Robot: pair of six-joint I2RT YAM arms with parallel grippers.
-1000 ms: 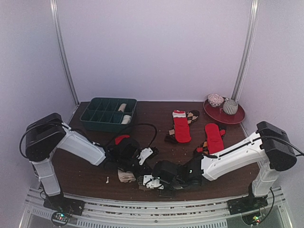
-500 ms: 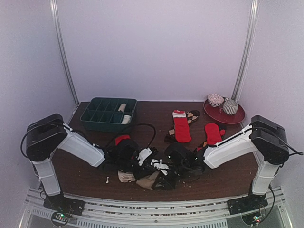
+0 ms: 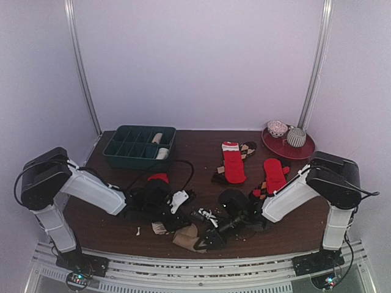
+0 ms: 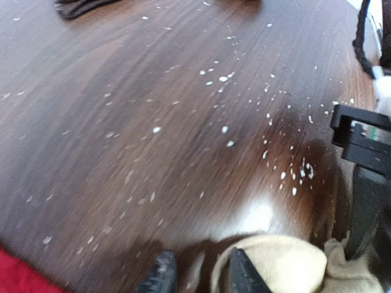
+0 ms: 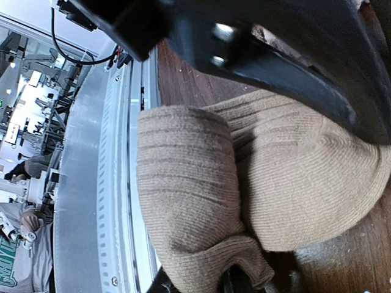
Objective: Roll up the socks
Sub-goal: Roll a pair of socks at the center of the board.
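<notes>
Left wrist view: the tan sock (image 4: pixel 278 265) is cut off by the lower edge. Of the left end effector (image 4: pixel 200 278), only the fingertips (image 4: pixel 241 274) are seen. A red fabric (image 4: pixel 15 271) is clipped at the corner.
Right wrist view: the right end effector (image 5: pixel 214 282) is mostly cropped.
Top view: the tray (image 3: pixel 131 162) contents are too small to be identified.

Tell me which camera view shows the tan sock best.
Right wrist view: the tan sock fills the frame, its ribbing and fold clear. The top external view shows a small tan patch; the left wrist view only a pale corner.
</notes>
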